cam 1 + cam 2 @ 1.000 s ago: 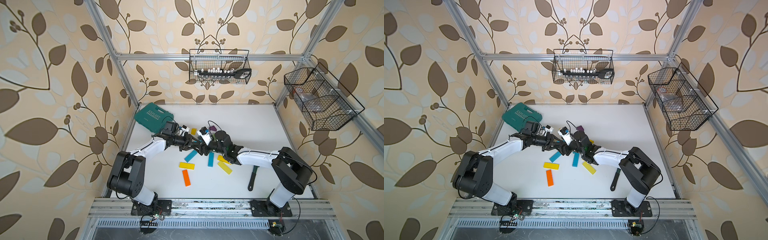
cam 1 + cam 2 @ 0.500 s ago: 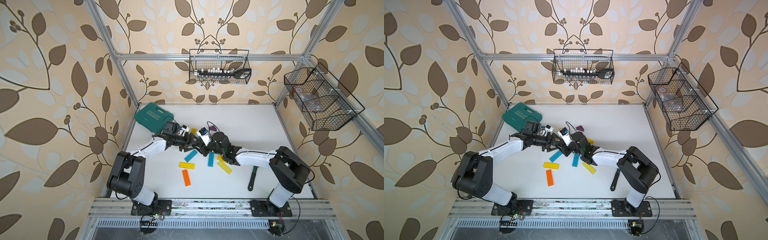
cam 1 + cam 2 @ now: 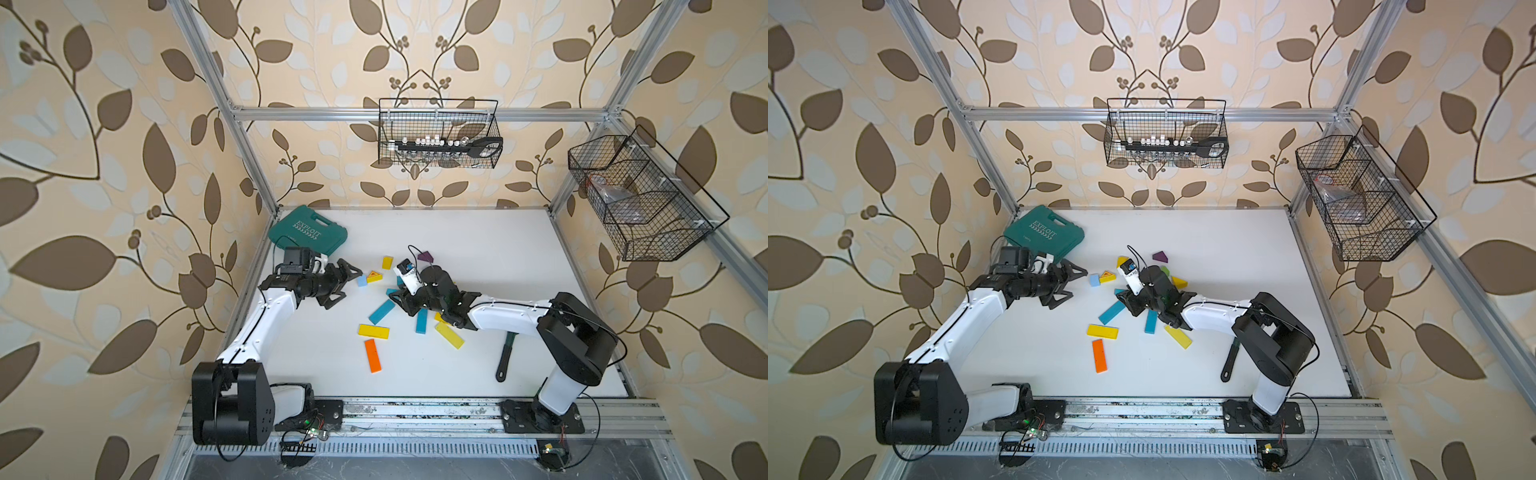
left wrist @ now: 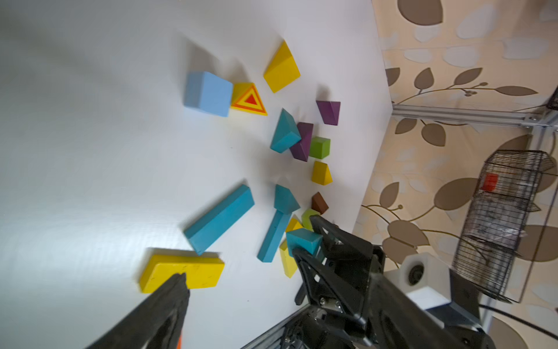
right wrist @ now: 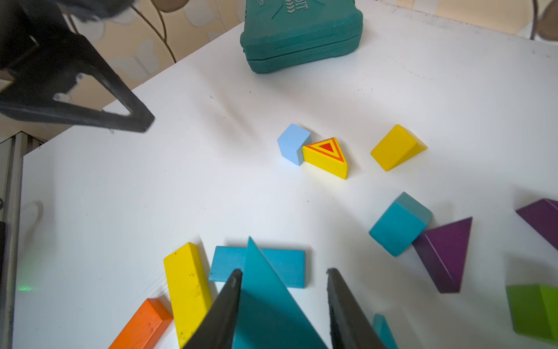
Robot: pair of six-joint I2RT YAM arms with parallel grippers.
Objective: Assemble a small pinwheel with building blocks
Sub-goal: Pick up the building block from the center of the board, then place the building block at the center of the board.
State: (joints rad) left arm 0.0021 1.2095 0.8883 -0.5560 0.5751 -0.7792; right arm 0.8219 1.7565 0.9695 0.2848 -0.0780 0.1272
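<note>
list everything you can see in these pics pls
bars: 6, two teal, three yellow, one orange, mid table
small blocks: about twelve, yellow, teal, purple, green, brown, pale blue, mid table
case: 1, teal, back left corner
wrench: 1, dark, front right of table
baskets: 2, black wire, back wall and right wall
table: 1, white, under it all
left gripper: 1, black, open and empty, between case and blocks
right gripper: 1, black, shut on teal wedge, mid table

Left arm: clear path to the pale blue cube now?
Probably yes: the open left pincer sits just short of the pale blue cube, bare table between; only a yellow triangle touches its far side.
</note>
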